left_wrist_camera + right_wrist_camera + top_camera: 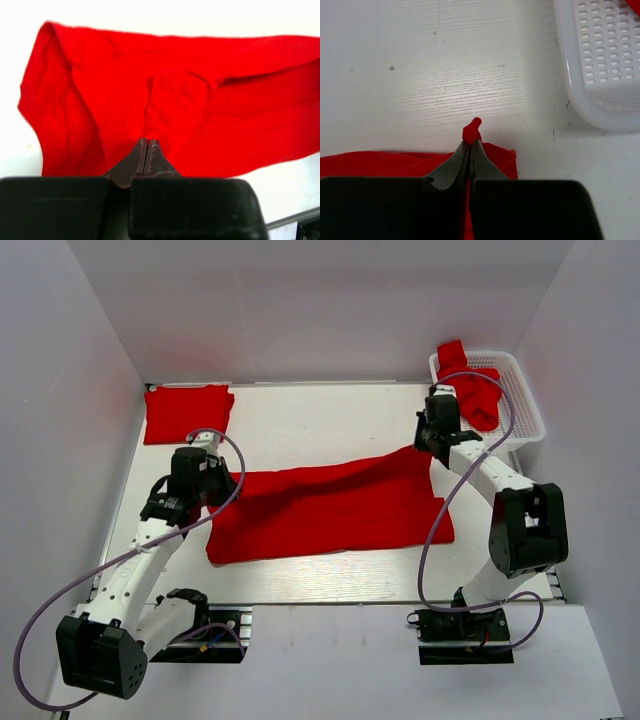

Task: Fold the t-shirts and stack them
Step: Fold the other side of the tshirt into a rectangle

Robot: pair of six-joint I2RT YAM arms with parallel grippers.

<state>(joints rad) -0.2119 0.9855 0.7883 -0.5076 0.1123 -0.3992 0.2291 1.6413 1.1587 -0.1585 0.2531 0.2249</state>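
A red t-shirt lies stretched across the middle of the table, its back edge lifted at both ends. My left gripper is shut on its left end; in the left wrist view the cloth hangs in folds from the tips. My right gripper is shut on the shirt's far right corner; in the right wrist view a nub of red cloth sticks out past the tips. A folded red t-shirt lies at the back left. More red shirts sit crumpled in the basket.
A white lattice basket stands at the back right, its corner close to my right gripper in the right wrist view. White walls enclose the table on three sides. Purple cables loop from both arms.
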